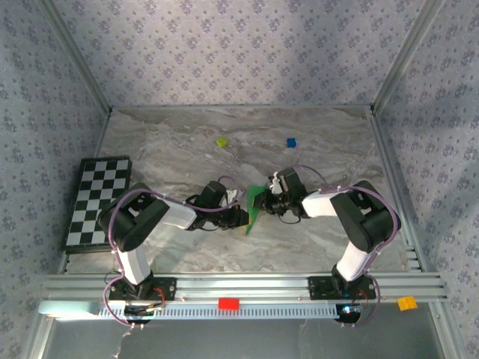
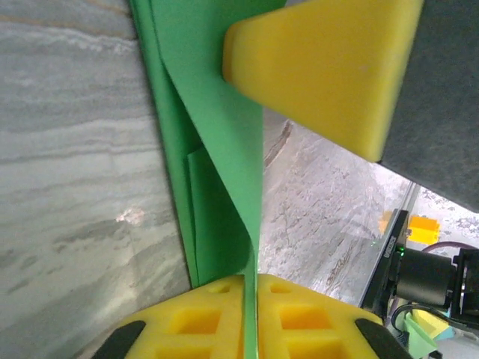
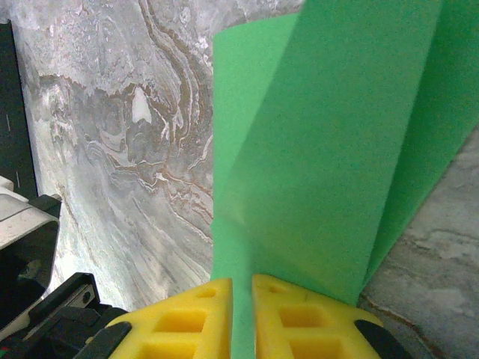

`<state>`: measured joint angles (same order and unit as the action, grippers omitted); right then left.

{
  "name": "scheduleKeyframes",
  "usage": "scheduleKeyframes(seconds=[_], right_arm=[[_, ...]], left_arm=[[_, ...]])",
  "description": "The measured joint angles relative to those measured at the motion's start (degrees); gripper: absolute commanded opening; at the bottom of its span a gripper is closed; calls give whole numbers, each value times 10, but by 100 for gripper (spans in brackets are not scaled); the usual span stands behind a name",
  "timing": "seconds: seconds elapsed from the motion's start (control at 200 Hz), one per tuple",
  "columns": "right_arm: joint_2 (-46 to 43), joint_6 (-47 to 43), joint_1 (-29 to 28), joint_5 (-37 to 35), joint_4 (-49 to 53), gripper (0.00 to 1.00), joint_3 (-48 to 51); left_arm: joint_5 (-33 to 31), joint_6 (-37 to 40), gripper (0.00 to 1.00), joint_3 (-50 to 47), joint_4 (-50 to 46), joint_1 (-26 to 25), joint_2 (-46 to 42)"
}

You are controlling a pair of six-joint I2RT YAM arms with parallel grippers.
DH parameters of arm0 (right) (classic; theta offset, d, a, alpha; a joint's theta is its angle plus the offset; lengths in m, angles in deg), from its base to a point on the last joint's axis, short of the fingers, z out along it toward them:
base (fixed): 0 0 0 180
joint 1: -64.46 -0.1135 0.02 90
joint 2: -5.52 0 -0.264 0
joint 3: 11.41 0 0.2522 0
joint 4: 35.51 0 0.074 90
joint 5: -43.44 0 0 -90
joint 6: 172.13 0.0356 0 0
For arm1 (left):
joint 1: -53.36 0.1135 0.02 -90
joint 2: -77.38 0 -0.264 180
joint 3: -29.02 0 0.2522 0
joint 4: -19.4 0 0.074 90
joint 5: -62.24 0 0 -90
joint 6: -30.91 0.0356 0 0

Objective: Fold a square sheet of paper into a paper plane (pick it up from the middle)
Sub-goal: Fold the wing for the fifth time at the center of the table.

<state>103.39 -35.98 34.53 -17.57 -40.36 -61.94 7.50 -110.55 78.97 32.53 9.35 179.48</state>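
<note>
Landmark is the checkerboard (image 1: 97, 202), lying flat at the left side of the table (image 1: 322, 149). The green paper (image 1: 256, 208) is well right of the checkerboard, about mid-table. It is folded, stands on edge and narrows to a point at its near end. Can't tell whether its lower edge touches the table.

Left arm: its base sits on the front rail just nearer than the checkerboard's near edge. The elbow is bent and the forearm runs low, away from the checkerboard. The left gripper (image 1: 238, 218) meets the paper on the checkerboard side. In the left wrist view its yellow fingers (image 2: 198, 321) press together with only a thin green edge between them, so it is clamped on the green paper (image 2: 217, 149).

Right arm: its base is on the same rail, far right of the checkerboard. The elbow is folded high and the forearm points back toward the checkerboard. The right gripper (image 1: 273, 202) is on the paper's side away from the checkerboard. In the right wrist view its yellow fingers (image 3: 187, 321) are nearly together on a strip of paper (image 3: 329, 149), so it is pinching the sheet. One finger of it (image 2: 329, 67) shows against the paper in the left wrist view.

A yellow-green block (image 1: 221, 141) and a blue block (image 1: 291, 142) lie farther back than the checkerboard and to its right, apart from the paper.
</note>
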Motion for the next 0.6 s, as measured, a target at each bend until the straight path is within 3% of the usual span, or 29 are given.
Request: scheduleKeyframes(seconds=[0.17, 0.385, 0.6], right_arm=[[0, 2, 0, -1, 0, 16, 0], [0, 6, 0, -2, 0, 16, 0], [0, 6, 0, -3, 1, 16, 0]], left_arm=[[1, 16, 2, 7, -23, 0, 0], [5, 35, 10, 15, -47, 0, -5], [10, 54, 0, 17, -80, -1, -12]])
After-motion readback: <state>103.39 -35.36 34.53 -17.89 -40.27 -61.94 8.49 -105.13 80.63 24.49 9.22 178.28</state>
